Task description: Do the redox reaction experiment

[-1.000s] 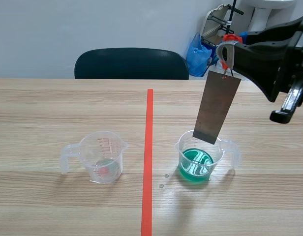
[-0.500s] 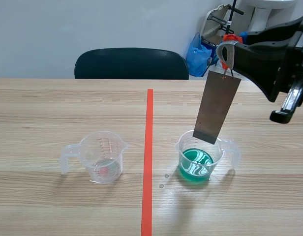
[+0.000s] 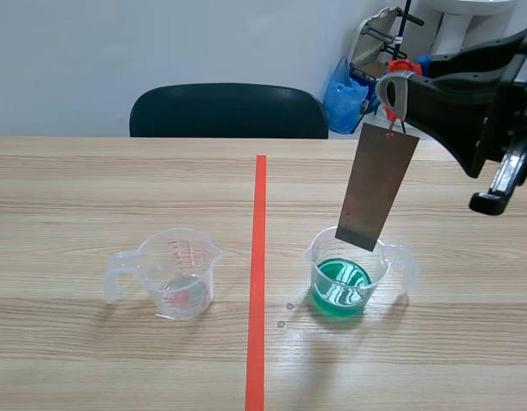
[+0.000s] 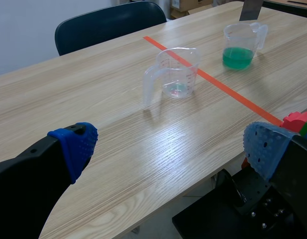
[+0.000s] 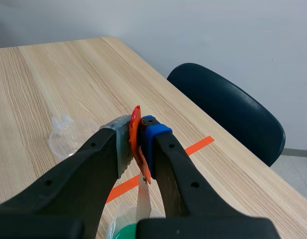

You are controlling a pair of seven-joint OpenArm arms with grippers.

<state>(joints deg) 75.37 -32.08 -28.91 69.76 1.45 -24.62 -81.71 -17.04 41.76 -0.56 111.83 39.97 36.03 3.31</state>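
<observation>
A grey metal plate (image 3: 377, 187) hangs tilted from an orange clip (image 3: 399, 68), its lower edge just over the rim of the beaker of green liquid (image 3: 345, 278). My right gripper (image 3: 392, 90) is shut on that clip, high above the table's right half. In the right wrist view the clip (image 5: 137, 144) is pinched between the fingers of the right gripper (image 5: 136, 137), and the plate (image 5: 143, 201) drops below them. A clear beaker (image 3: 176, 274) with a little liquid stands left of the tape line. My left gripper (image 4: 168, 144) is open, off the table's near edge, far from the clear beaker (image 4: 176, 74).
An orange-red tape line (image 3: 257, 274) splits the table between the two beakers. A dark chair (image 3: 227, 110) stands behind the far edge, with a blue bag (image 3: 345, 94) beyond it. Red and green blocks (image 4: 298, 122) sit beside my left gripper.
</observation>
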